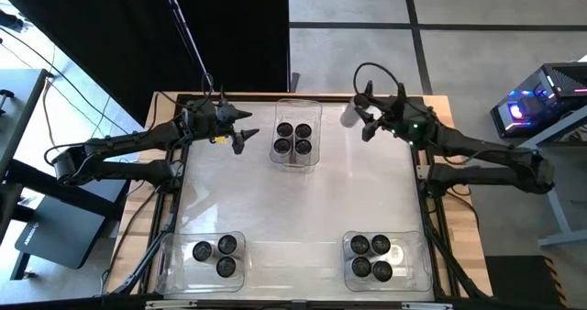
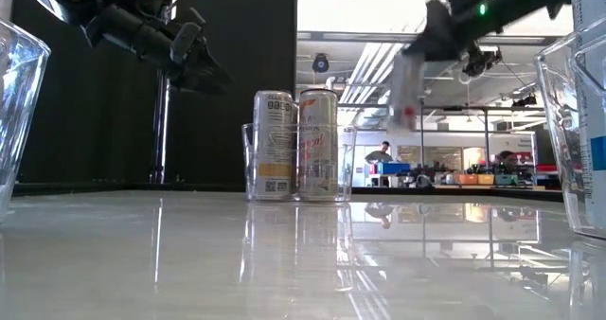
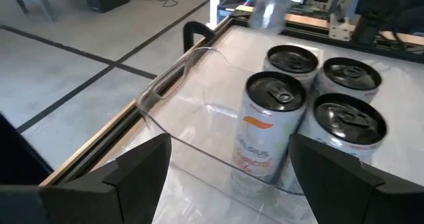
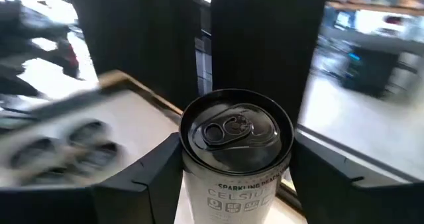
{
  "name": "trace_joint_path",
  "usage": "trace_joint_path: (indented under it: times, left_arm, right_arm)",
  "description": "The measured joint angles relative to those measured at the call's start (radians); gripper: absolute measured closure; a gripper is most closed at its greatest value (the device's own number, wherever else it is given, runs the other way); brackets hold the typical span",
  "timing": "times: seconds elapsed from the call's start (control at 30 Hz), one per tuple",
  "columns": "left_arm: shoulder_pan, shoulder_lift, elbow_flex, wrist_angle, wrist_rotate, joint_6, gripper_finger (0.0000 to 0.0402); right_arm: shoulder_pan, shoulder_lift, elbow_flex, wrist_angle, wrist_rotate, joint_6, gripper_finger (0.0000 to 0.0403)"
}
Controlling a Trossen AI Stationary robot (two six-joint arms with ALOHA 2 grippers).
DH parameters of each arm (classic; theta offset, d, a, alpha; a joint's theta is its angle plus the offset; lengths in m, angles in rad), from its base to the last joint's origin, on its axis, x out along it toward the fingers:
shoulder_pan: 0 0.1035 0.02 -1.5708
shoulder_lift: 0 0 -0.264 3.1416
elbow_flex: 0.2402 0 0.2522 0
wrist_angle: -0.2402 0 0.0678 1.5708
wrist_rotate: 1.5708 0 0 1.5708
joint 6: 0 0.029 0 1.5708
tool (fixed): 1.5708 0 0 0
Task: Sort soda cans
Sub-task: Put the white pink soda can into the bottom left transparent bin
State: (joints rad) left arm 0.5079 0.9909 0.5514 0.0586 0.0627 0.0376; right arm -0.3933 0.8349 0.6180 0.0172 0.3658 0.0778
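Above the table, right gripper [image 4: 232,177] apparently clasps a can [image 4: 235,151].

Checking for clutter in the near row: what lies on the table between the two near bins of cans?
Nothing: in the high view, bare table runs between the near left bin and the near right bin.

My two dark fingers [image 4: 142,184] grip an upright soda can [image 4: 236,144], with blurred cans [image 4: 63,148] beyond.
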Motion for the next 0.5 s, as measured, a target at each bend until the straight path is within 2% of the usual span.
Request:
trace_joint_path:
  times: [0.23,0.5]
  left_arm:
    - [-0.022,-0.010,0.000,0.003,-0.045,-0.027,0.0101]
    - [-0.177,-0.073,0.000,0.003,-0.052,-0.132,0.0101]
  right_arm:
    - [0.219,0.034,0.172,-0.014,-0.042,-0.016,0.0182]
    - [0.524,0.224,0.291,0.029,-0.064,-0.034,0.0182]
